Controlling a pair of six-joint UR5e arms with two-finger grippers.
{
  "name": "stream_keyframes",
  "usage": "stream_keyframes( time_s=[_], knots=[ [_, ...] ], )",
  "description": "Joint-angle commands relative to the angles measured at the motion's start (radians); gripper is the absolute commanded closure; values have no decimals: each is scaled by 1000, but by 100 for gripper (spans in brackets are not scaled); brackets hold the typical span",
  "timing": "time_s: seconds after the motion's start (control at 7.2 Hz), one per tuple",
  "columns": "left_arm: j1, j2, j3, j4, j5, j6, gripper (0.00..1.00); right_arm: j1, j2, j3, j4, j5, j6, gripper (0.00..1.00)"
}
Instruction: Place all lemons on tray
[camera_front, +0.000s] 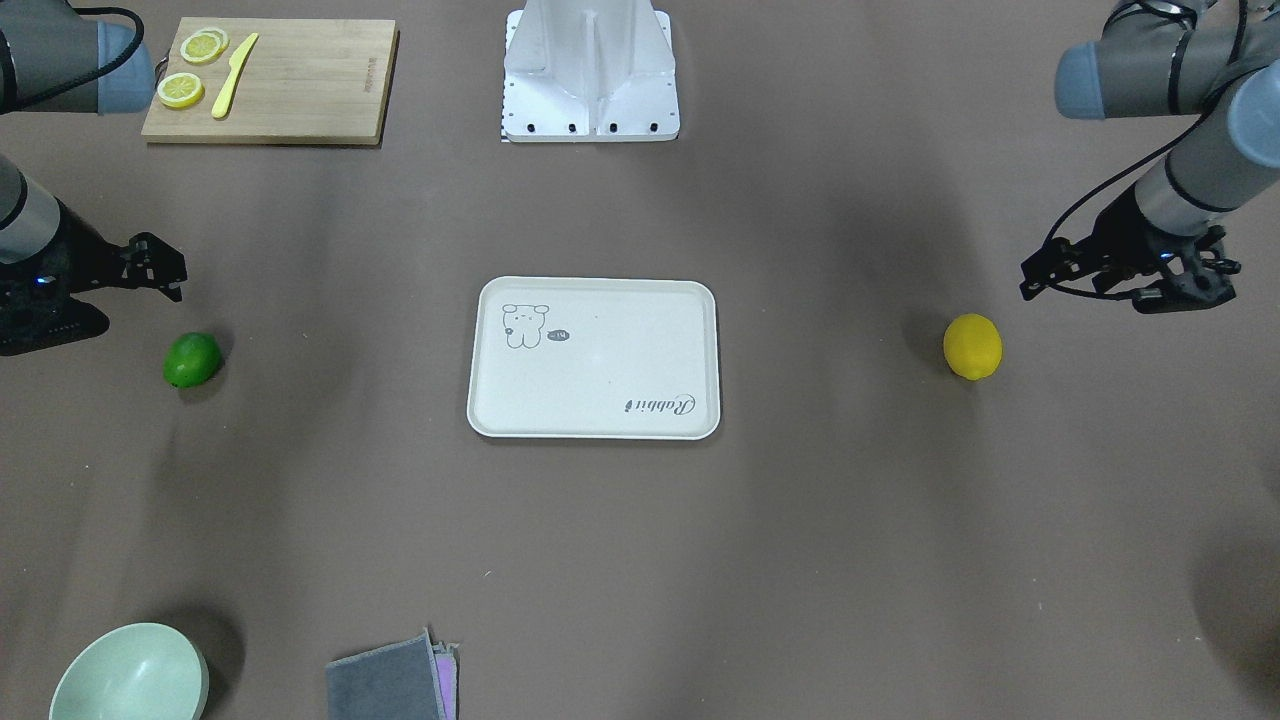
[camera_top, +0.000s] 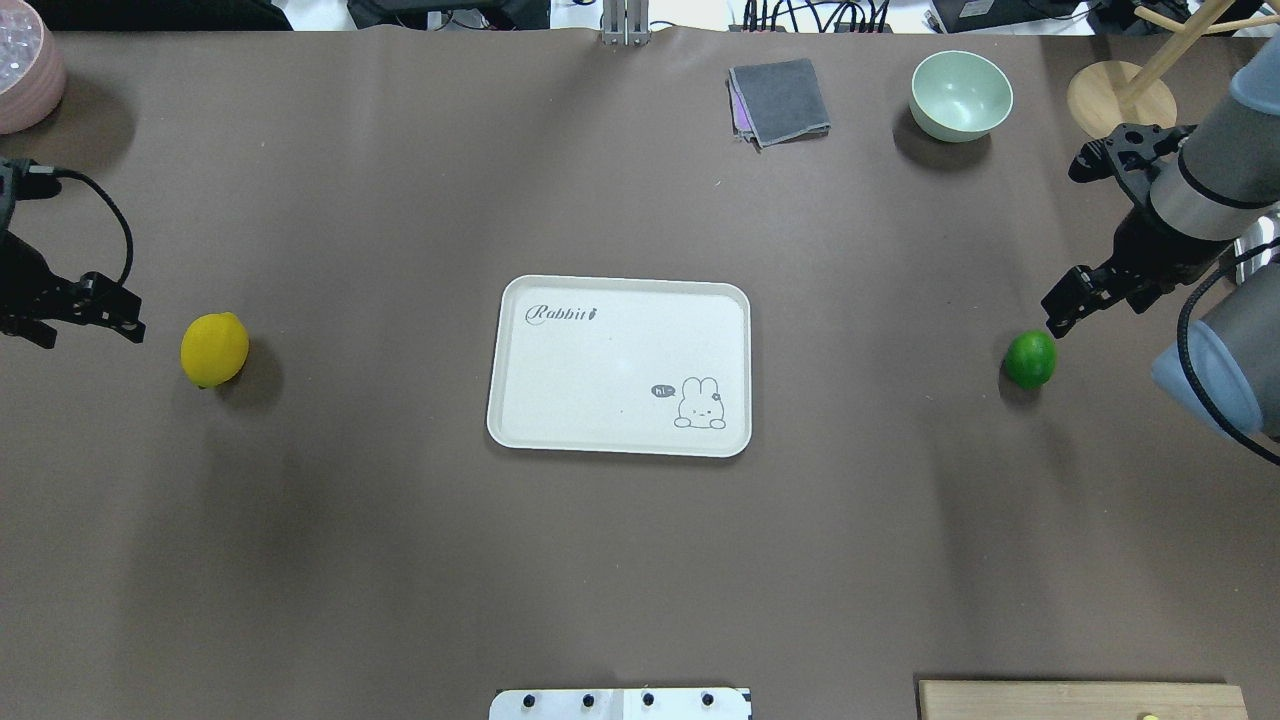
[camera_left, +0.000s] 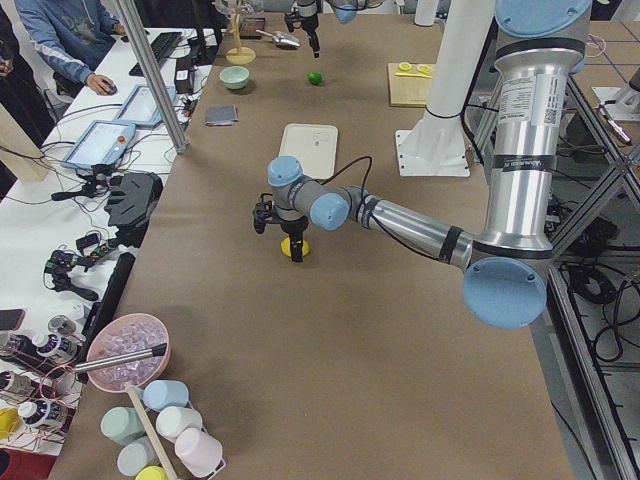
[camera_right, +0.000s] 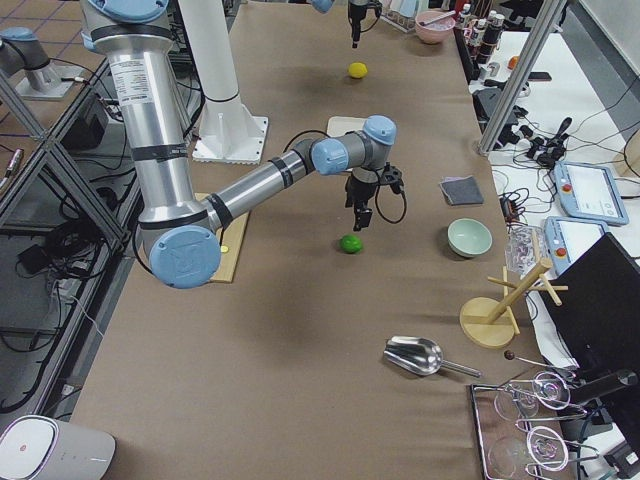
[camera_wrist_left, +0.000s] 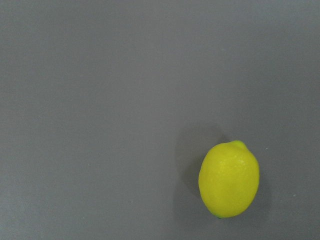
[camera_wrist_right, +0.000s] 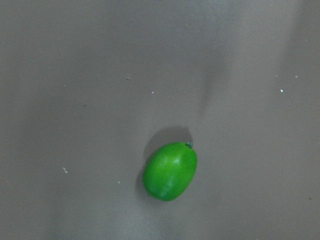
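The yellow lemon (camera_top: 214, 349) lies on the brown table left of the tray (camera_top: 620, 300) in the top view, also seen in the left wrist view (camera_wrist_left: 229, 180) and the front view (camera_front: 972, 347). The green lemon (camera_top: 1030, 359) lies right of the tray in the top view, also seen in the right wrist view (camera_wrist_right: 170, 171) and the front view (camera_front: 192, 360). The cream tray (camera_front: 600, 400) is bare. My left gripper (camera_top: 100, 315) hangs open just outside the yellow lemon. My right gripper (camera_top: 1065, 305) hangs open just beside and above the green lemon. Neither touches its fruit.
A wooden cutting board (camera_front: 300, 80) with lemon slices (camera_front: 203, 46) and a yellow knife (camera_front: 233, 76) sits near my base (camera_front: 592, 70). At the far edge stand a pale green bowl (camera_top: 961, 95), a grey cloth (camera_top: 780, 100), a pink bowl (camera_top: 25, 70) and a wooden stand (camera_top: 1120, 98).
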Motion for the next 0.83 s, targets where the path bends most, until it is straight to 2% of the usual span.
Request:
stream_keyframes(
  time_s=[0.0, 0.42, 0.69],
  knots=[
    [106, -35, 78, -149, 31, -141, 1, -2, -52, -54, 105, -22, 34, 0],
    [117, -64, 101, -159, 31, -158, 1, -25, -51, -184, 311, -42, 144, 0],
    [119, -84, 127, -162, 31, -146, 1, -80, -43, -212, 374, -79, 233, 0]
  ],
)
